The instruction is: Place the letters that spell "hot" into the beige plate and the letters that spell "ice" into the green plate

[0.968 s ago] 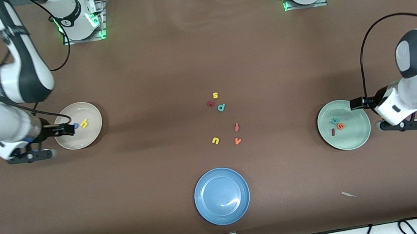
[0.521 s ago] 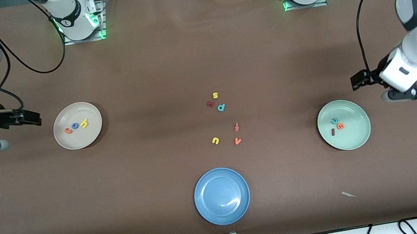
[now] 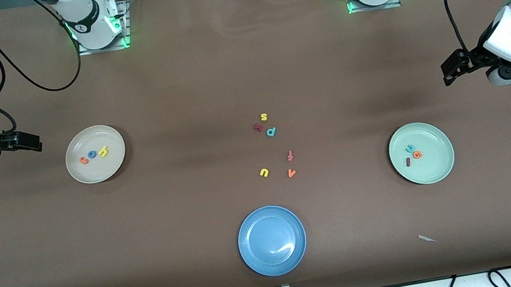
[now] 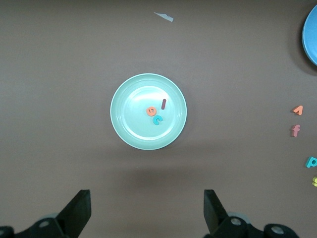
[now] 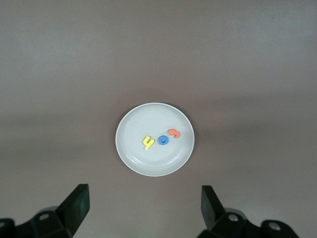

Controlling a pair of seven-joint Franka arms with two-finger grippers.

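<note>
Brown table [image 3: 202, 79], arm bases along top of front view. Front view: beige plate [image 3: 113, 164] toward right arm's end, holding yellow h [image 3: 103, 151], blue o [image 3: 92, 154], orange t [image 3: 84, 160]. Green plate [image 3: 436, 169] toward left arm's end, holding teal c [image 3: 410, 148], orange e [image 3: 417, 154], dark red i [image 3: 408, 162]. Blue plate [image 3: 260, 258] nearest camera. Stray letters [image 3: 273, 148] mid-table. Right gripper [image 3: 31, 144] raised over bare table beside beige plate; left gripper [image 3: 450, 71] raised over bare table near green plate.

Left wrist view: fingers [image 4: 79, 212] spread wide, nothing between; green plate below with c, e, i.

Right wrist view: fingers [image 5: 77, 204] spread wide, nothing held; beige plate with h, o, t.
</note>
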